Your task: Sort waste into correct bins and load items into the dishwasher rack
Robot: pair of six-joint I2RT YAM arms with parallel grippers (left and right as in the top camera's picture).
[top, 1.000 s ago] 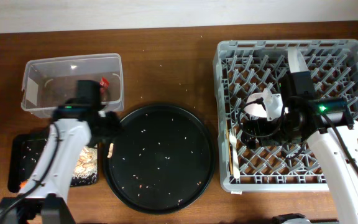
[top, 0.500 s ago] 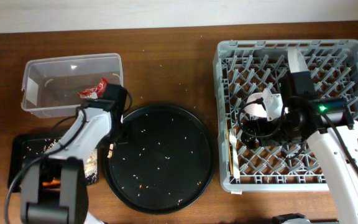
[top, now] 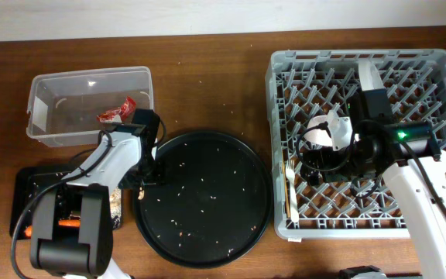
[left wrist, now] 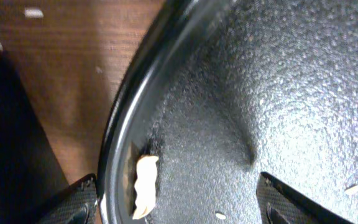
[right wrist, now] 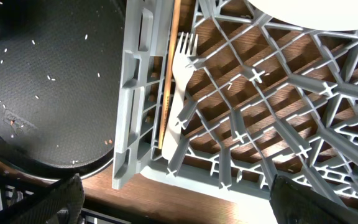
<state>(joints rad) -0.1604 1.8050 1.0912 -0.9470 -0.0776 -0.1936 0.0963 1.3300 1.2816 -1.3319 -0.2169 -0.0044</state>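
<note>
On the brown surface (top: 207,77), red wrapper (top: 115,111) binned, white fork (right wrist: 183,78) racked; the wide-spread left pincer (left wrist: 179,205) straddles a leftover beige scrap (left wrist: 145,193).

We saw a black round tray (top: 207,155) flecked pale, a grey gridded rack (top: 347,56), a red wrapper (top: 116,113), a clear tub (top: 87,75).
</note>
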